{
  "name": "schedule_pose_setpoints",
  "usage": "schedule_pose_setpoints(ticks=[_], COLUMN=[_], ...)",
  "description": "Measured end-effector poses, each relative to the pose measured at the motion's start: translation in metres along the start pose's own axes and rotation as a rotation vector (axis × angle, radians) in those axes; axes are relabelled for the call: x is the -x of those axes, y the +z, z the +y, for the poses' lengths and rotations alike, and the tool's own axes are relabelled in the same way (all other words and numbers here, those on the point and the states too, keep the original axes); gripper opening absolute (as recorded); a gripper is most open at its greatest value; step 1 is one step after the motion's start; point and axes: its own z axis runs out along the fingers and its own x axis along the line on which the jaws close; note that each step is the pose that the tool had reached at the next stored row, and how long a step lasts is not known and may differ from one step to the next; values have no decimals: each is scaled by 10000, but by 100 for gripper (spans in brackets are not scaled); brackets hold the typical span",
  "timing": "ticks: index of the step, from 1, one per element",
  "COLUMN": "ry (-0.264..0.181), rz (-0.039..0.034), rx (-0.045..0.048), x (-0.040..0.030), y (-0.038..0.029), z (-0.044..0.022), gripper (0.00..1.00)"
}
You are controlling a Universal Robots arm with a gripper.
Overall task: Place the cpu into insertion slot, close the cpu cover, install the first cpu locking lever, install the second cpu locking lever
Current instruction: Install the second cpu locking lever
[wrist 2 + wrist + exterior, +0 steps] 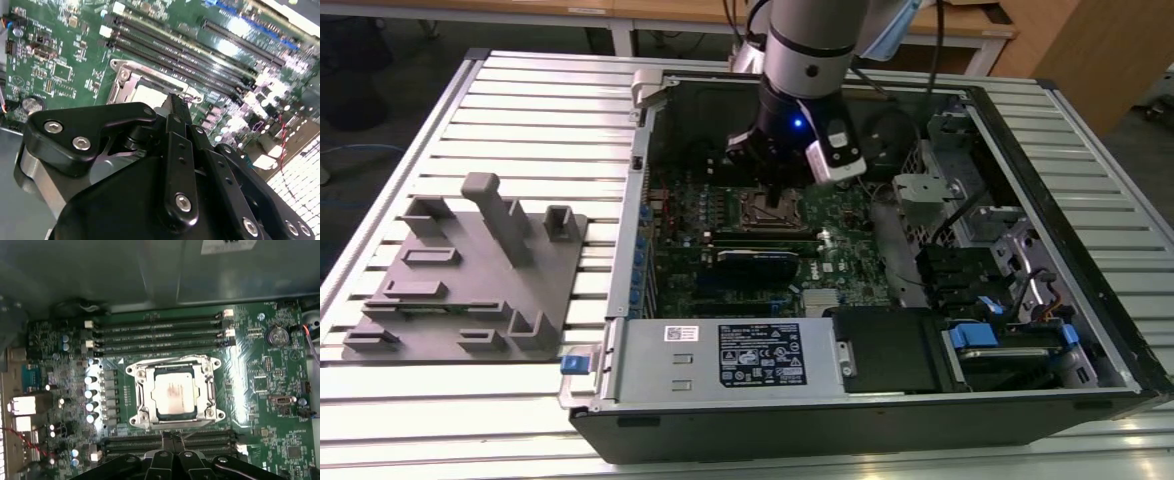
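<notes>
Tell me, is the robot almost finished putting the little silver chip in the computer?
Partly. The cpu sits in the insertion slot, and the cpu cover looks closed around it, so those steps seem done. The tool, shut, hangs at the slot's edge, and I can't be sure that it touches anything. Whether the locking levers are latched can't be told, so those may remain.

Black end effector fingertips together just above the cpu cover, green board, long memory slots
</notes>
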Motion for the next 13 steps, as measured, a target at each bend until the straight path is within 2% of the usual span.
schedule_pose_setpoints(ticks=[7, 13], ry=[-119, -142], rz=[-94, -101], rx=[55, 59], x=[-6, -9], y=[15, 16], z=[-54, -57], gripper=[10, 10])
